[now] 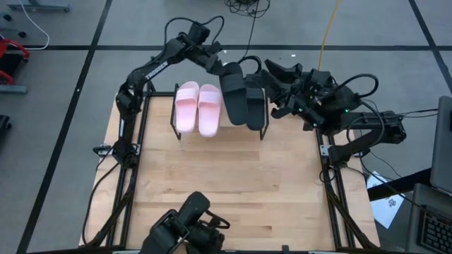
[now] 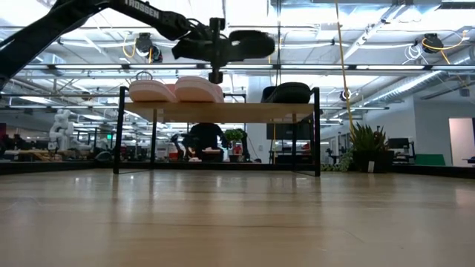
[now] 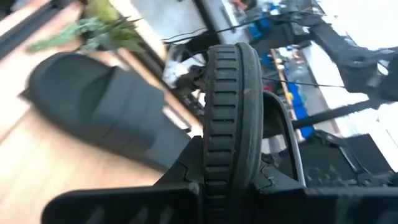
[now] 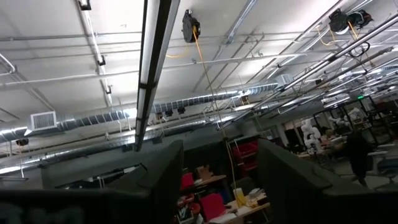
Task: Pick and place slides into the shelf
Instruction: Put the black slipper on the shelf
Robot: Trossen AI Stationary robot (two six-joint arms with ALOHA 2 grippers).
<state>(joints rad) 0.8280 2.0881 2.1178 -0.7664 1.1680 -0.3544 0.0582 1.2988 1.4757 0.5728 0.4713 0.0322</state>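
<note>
High view: left gripper (image 1: 224, 68) pinches a matte black ridged-sole slide sandal (image 1: 233, 92) above the wooden-plank shelf (image 1: 219, 132), beside the pale pink pair (image 1: 198, 107); right gripper (image 1: 277, 73) half open.

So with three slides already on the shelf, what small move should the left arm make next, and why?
Probably lower the held black slide straight down. The left gripper is shut on it edge-on above the shelf, over the gap between the pink pair and the placed black slide. The right gripper waits open beside the shelf.
</note>
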